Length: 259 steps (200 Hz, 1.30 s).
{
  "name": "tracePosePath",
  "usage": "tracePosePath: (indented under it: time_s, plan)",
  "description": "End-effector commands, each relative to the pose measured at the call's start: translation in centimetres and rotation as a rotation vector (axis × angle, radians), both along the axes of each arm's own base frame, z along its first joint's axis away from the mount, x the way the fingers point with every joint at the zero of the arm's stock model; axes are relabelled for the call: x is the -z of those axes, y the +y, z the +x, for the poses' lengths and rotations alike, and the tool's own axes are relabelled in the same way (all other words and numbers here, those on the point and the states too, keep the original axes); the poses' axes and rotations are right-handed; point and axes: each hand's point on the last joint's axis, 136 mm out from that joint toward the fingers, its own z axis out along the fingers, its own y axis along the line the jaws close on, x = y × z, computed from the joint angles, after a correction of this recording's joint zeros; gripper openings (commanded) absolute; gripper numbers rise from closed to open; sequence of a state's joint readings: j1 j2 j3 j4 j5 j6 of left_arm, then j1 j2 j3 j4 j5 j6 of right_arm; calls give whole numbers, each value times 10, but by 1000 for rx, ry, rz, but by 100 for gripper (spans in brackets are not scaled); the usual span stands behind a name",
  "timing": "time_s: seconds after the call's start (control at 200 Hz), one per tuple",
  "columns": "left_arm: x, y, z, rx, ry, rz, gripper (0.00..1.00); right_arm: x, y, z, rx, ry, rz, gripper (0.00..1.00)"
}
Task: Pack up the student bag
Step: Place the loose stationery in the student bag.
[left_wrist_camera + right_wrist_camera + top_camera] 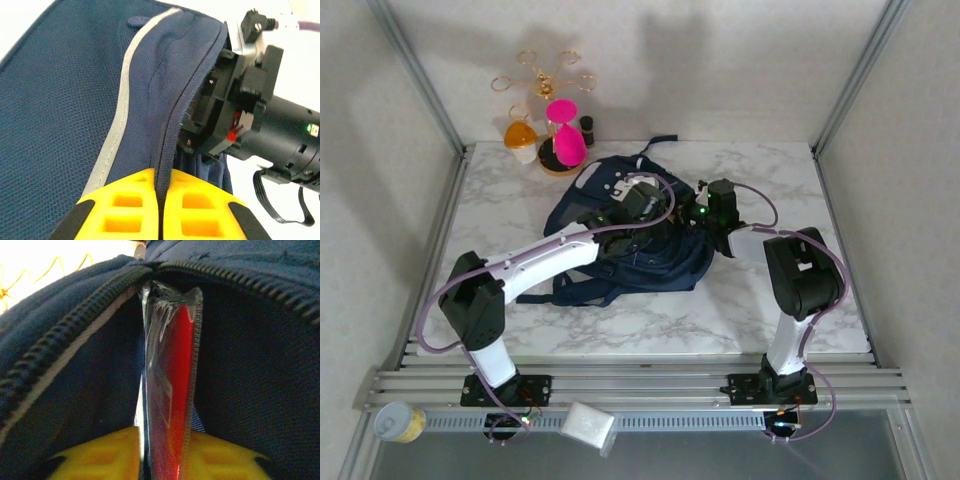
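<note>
Student bag (650, 265): navy, lying flat mid-table (500, 200), closer to the far edge, straps trailing toward the near-left.

Far-left corner: gold wire stand (542, 72), orange jar (520, 135) and pink hourglass (565, 135), the hourglass just beside the bag's top.

Left gripper (160, 175): reaches in over the bag from the near-left. Yellow fingers are clamped tight on the bag's zip edge, with the fabric seam pinched between them. A pale stripe (117, 125) runs along the left of that seam.

Right gripper (164, 434): at the bag's right side, nosed into the open zip mouth (65, 335). Its yellow fingers stand narrow on either side of a flat red packet (172, 370) in clear wrap. The packet stands on edge inside the bag. Cannot tell whether the fingers press on it or sit just clear.
</note>
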<state>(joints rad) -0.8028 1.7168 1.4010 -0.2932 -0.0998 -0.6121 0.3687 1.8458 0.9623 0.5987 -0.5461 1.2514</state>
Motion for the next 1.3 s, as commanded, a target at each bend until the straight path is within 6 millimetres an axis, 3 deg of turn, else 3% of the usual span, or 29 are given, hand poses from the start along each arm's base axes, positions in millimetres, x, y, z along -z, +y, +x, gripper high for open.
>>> tracePosePath:
  time_s: [0.0,0.27,0.34,0.461,0.691,0.821,0.881,0.956,1.056,1.151,1.206,1.292]
  plan:
    - [-45,8,7,-51,-80,-148,0,-3,-4,-6,0,-42,-104,41]
    - [-45,26,9,-69,-87,-158,0,-3,-31,-26,-19,-60,-297,52]
    - [-45,25,8,-59,-86,-169,0,-1,-30,-24,-32,-65,-317,46]
    - [-42,20,9,-42,-74,-172,0,4,-24,-18,-46,-55,-305,25]
    - [-39,13,9,-20,-60,-192,0,4,10,-8,-115,-79,-264,13]
    - [-39,13,6,-3,-45,-219,16,-6,-8,-16,-89,-112,-335,15]
    - [-45,8,-1,43,-36,-252,30,-12,-19,-29,-100,-130,-379,18]
    - [-57,1,-17,126,-30,-311,35,-11,-45,-47,-77,-118,-484,21]
    - [-66,19,-31,117,-43,-351,41,-11,-75,-70,-23,-91,-612,24]
    - [-55,50,-37,51,-30,-359,44,-8,-89,-96,-8,-49,-722,27]
    - [-41,68,-38,9,-17,-358,48,-12,-88,-110,-4,-47,-759,30]
    - [-18,92,-35,-51,27,-390,50,-24,-70,-130,-11,-94,-811,36]
